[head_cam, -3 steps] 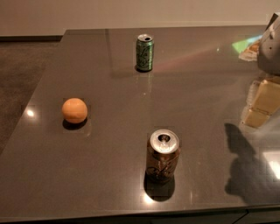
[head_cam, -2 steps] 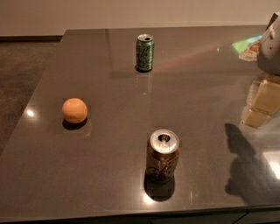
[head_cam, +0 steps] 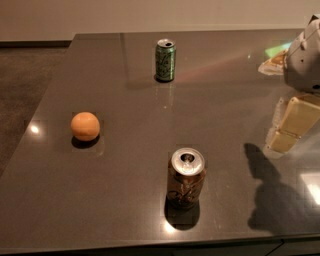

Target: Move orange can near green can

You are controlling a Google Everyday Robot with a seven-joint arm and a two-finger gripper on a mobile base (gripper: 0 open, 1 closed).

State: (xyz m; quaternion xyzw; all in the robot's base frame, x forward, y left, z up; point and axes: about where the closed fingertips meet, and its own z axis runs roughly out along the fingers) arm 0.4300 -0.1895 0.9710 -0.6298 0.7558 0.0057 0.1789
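One camera looks down from a raised spot by the near edge of the dark, glossy grey desk [head_cam: 125, 210], tilted forward and facing across it toward the pale wall [head_cam: 150, 15] at the back. The dark brownish-orange soda can with a silver top [head_cam: 185, 180] stands nearest the lens, low and central. Far behind that can stands the green soda can [head_cam: 165, 61]. To the right of the brownish-orange can and a little farther back, the pale yellowish claw [head_cam: 292, 125] enters at the right edge.

One orange can [head_cam: 186, 177] near, one green can [head_cam: 165, 60] far, two in all, one round orange fruit [head_cam: 85, 126] at left, one gripper [head_cam: 288, 134] at the right edge, one dark table [head_cam: 125, 200].
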